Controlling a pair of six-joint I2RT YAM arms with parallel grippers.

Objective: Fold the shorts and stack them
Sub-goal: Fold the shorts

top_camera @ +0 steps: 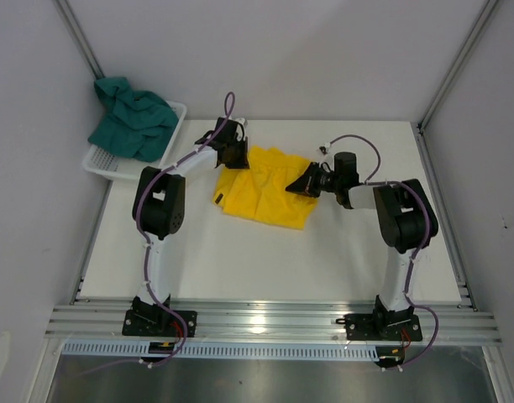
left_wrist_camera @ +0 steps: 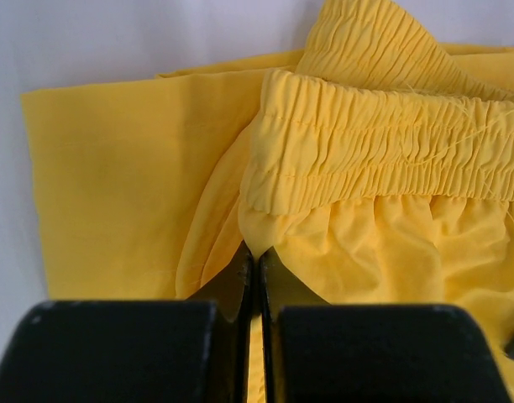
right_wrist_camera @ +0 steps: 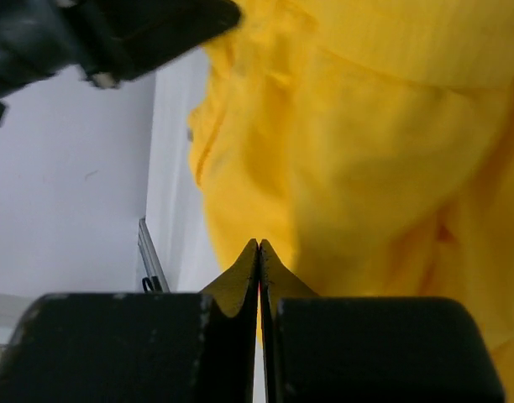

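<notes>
The yellow shorts (top_camera: 265,189) lie crumpled on the white table between my two arms. The left gripper (top_camera: 238,156) is at their far left corner. In the left wrist view it (left_wrist_camera: 257,252) is shut on a pinch of yellow cloth just under the gathered waistband (left_wrist_camera: 383,143). The right gripper (top_camera: 304,184) is at the shorts' right edge, turned on its side. Its jaws (right_wrist_camera: 259,243) are shut, with the yellow cloth (right_wrist_camera: 366,151) right behind the tips. I see no fold caught between them. The teal-green shorts (top_camera: 133,117) are heaped in the basket.
The white mesh basket (top_camera: 178,112) stands at the table's far left corner, against the left wall. Aluminium frame posts (top_camera: 446,80) rise at the back corners. The left arm's black gripper (right_wrist_camera: 114,34) shows blurred at the top left of the right wrist view.
</notes>
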